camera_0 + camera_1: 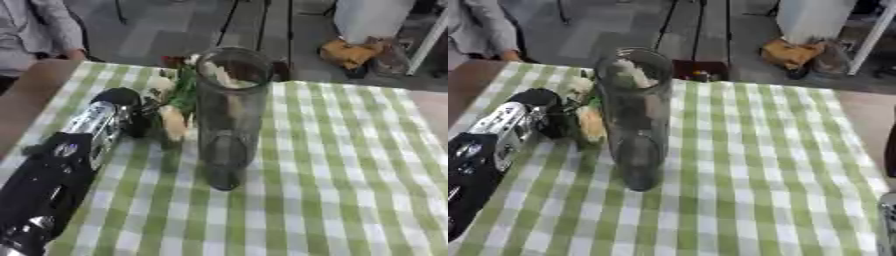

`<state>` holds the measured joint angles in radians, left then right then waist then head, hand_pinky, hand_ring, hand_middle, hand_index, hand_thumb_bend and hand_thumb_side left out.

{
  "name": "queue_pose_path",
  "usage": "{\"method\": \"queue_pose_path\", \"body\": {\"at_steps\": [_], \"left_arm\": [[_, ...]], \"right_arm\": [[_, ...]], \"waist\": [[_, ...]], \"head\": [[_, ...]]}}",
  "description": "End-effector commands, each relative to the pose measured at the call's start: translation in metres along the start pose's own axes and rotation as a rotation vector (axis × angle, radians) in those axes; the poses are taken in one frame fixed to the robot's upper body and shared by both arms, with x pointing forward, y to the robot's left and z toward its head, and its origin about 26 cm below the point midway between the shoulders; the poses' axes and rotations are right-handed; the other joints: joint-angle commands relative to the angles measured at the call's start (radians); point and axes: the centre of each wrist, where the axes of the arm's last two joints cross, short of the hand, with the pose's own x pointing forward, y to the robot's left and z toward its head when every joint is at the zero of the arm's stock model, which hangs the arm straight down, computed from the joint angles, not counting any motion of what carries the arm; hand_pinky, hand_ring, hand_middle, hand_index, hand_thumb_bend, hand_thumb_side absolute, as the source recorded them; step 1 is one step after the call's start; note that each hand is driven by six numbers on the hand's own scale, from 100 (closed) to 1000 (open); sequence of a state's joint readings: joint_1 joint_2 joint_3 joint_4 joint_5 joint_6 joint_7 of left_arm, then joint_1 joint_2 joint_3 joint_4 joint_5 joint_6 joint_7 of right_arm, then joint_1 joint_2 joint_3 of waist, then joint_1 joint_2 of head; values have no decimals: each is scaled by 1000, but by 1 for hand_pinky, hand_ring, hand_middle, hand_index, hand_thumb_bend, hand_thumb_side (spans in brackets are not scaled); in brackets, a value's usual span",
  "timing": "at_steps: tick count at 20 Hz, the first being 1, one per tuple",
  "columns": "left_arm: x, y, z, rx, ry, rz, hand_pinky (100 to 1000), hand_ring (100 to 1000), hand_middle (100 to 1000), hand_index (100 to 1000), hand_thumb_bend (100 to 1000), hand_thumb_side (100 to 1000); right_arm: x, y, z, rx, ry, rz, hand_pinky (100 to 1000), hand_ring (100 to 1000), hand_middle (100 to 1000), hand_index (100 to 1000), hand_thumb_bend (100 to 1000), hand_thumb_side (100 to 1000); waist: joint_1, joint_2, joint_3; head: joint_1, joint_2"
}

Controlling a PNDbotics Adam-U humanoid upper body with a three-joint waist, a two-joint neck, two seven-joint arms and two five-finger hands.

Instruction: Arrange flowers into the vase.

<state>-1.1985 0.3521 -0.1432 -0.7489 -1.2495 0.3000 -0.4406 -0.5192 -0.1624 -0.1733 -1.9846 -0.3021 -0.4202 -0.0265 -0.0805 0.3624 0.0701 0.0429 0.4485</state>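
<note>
Flowers (175,107) lie left of centre in the frame, just beside our tall clear glass vase (229,117), which stands upright on the green-and-white checked cloth (350,175). We see pale blooms and green leaves; the bunch's long axis runs from the lower blooms up toward the top of the frame, tilted slightly right. Our left hand (131,112) reaches in from the lower left and meets the bunch, though we cannot tell whether the fingers are closed round it. Our right hand shows only as a dark sliver (888,220) at the right edge, fingers unreadable.
</note>
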Motion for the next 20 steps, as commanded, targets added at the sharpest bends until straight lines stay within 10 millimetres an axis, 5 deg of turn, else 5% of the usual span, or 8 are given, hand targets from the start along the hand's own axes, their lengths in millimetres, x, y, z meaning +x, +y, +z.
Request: {"method": "queue_pose_path", "body": {"at_steps": [1,4,7,10,20], "left_arm": [[-9,9,0,11,21,-9,213,328,396,550,100,182],[-9,9,0,26,41,-10,111,214,295,466,100,219],[-10,5,-2,43,66,-11,100,104,191,364,100,251],[-11,3,-3,62,90,-14,100,100,100,264,100,254],[-14,-1,-3,192,102,12,100,100,100,129,100,188]], "right_arm": [[5,-2,-6,9,-23,11,602,758,663,770,100,935],[5,-1,-6,7,-23,10,603,758,663,770,100,941],[5,-2,-6,2,-24,11,603,758,663,771,100,933],[5,-2,-6,-1,-25,12,604,757,663,770,100,930],[5,-3,-5,-13,-23,15,605,756,662,770,100,927]], "waist": [[2,-25,3],[3,-25,1],[2,-25,-3],[2,-26,-4],[3,-35,2]], "head": [[-1,6],[1,4],[2,3],[3,4],[-7,15]]}}
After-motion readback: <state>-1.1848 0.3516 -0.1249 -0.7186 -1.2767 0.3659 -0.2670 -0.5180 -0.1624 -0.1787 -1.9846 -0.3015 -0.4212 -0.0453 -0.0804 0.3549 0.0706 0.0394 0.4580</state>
